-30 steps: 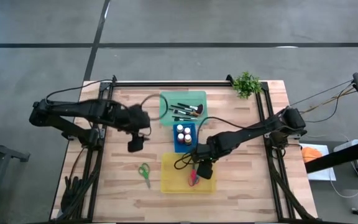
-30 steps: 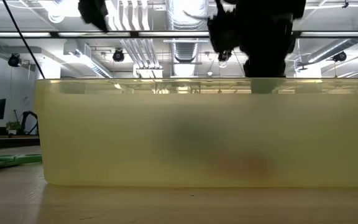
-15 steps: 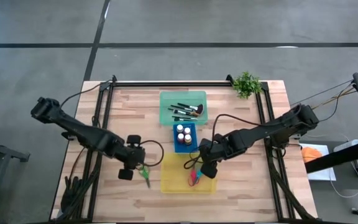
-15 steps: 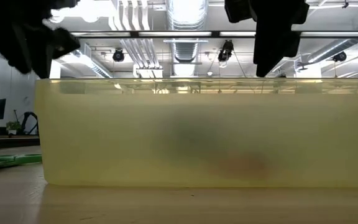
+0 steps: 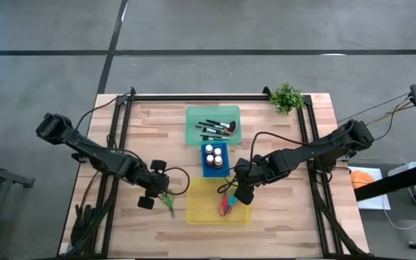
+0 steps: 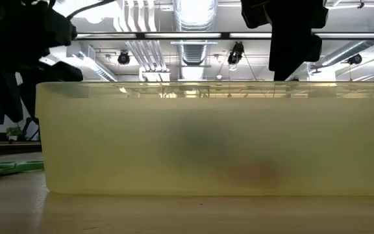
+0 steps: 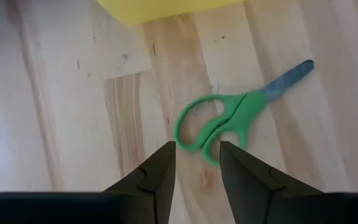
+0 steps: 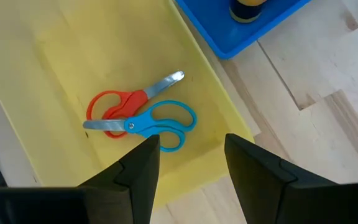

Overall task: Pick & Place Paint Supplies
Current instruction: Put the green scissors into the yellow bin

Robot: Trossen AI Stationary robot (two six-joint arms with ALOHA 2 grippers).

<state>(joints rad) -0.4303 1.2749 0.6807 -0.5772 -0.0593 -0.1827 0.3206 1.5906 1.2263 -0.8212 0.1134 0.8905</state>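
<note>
Green-handled scissors [image 7: 219, 121] lie flat on the wooden table, left of the yellow tray [image 5: 202, 209]; they also show in the high view [image 5: 169, 204]. My left gripper [image 7: 197, 163] is open just above their handle loops, one finger on each side, touching nothing; it shows in the high view [image 5: 159, 193]. My right gripper [image 8: 191, 155] is open above the yellow tray [image 8: 55, 68], over red-handled scissors [image 8: 114, 109] and blue-handled scissors [image 8: 160, 121] that lie crossed on the tray's floor.
A blue tray [image 5: 220, 170] with white-capped bottles [image 5: 213, 154] stands just beyond the yellow tray. A green tray [image 5: 193, 115] with black-handled brushes [image 5: 215, 128] is farther back. A small leafy plant [image 5: 286, 96] is at the far right corner. Bare wood lies left of the scissors.
My left gripper has swung from the table's middle left toward the near edge and come down over the green scissors. My right gripper has risen a little from the yellow tray. The scissors have stayed where they were.
</note>
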